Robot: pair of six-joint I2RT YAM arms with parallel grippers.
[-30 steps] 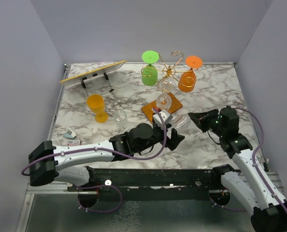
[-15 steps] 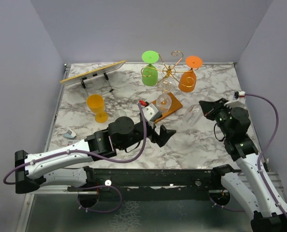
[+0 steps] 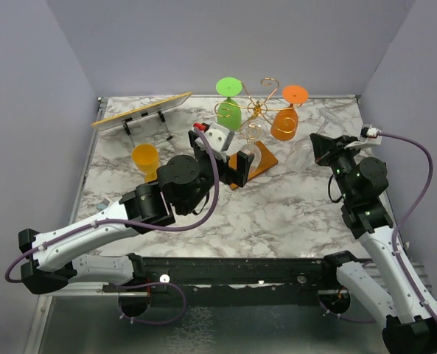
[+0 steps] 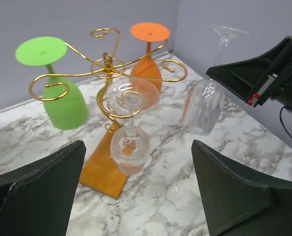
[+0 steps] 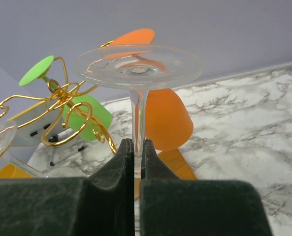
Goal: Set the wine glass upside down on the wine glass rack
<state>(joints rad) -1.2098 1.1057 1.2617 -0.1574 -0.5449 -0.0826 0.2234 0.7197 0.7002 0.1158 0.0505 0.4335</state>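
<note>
Top view: I see a marbled tabletop (image 3: pixel 292 214) boxed by plain grey walls (image 3: pixel 225 37), rack (image 3: pixel 256 110) at the back. Left wrist: my left hand (image 4: pixel 138 162) gapes wide, empty; the glass (image 4: pixel 203 105) hangs inverted right of the rack. Right wrist: my right hand (image 5: pixel 135 152) pinches its stem.

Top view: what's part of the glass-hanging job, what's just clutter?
Job: clear wine glass, stem pinched in right tool; gold wine glass rack.
Lying about: upright orange goblet; tilted yellow-edged board; already hung: green glass, orange glass, second clear glass.
</note>
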